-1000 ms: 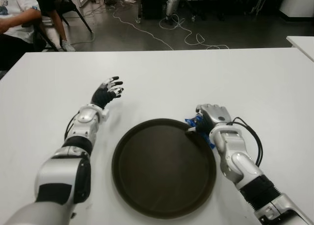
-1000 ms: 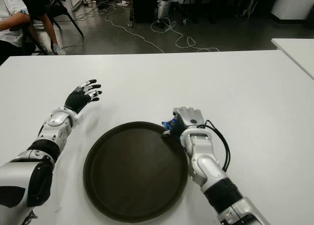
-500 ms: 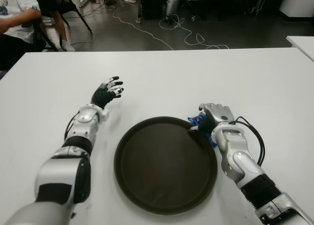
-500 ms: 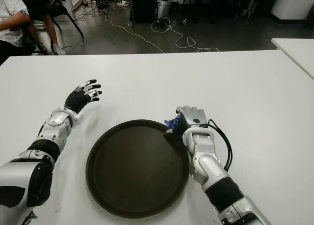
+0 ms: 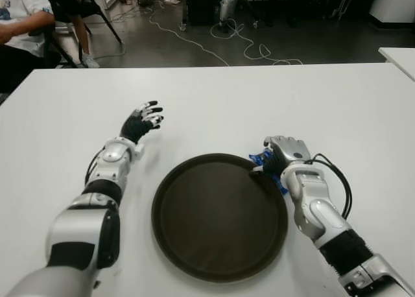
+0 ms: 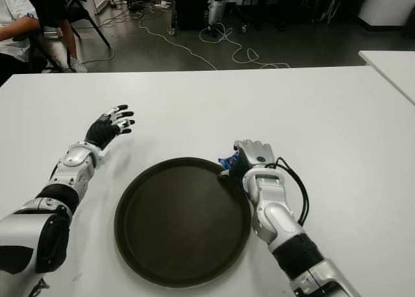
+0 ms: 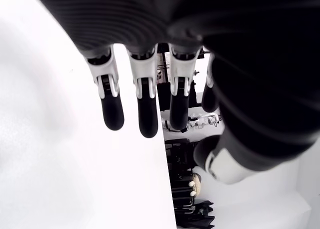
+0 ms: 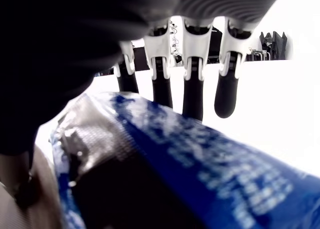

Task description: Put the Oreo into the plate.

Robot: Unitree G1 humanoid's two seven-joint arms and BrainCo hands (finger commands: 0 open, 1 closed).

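I take the round dark brown plate (image 5: 219,219) as my landmark on the white bench (image 5: 337,102). The blue crinkly Oreo packet (image 5: 260,159) sits at the plate's far right rim, under my right robot hand (image 5: 283,153), which covers most of it. In the right wrist view the packet (image 8: 190,169) fills the palm side, with the fingers (image 8: 192,84) reaching out over it rather than wrapped tight; I judge the hand is holding it, though I can't confirm how firm the grip is from here. The packet's long axis seems to run along the rim, roughly toward me and away.

What the next move turns on: the plate's centre lies to the left of the packet and nearer to me, so a short carry inward over the rim should do it. The right hand is plainly the nearer one.

My left robot hand (image 5: 144,119) shows beyond the plate's far left side, well apart from it, fingers spread and empty.
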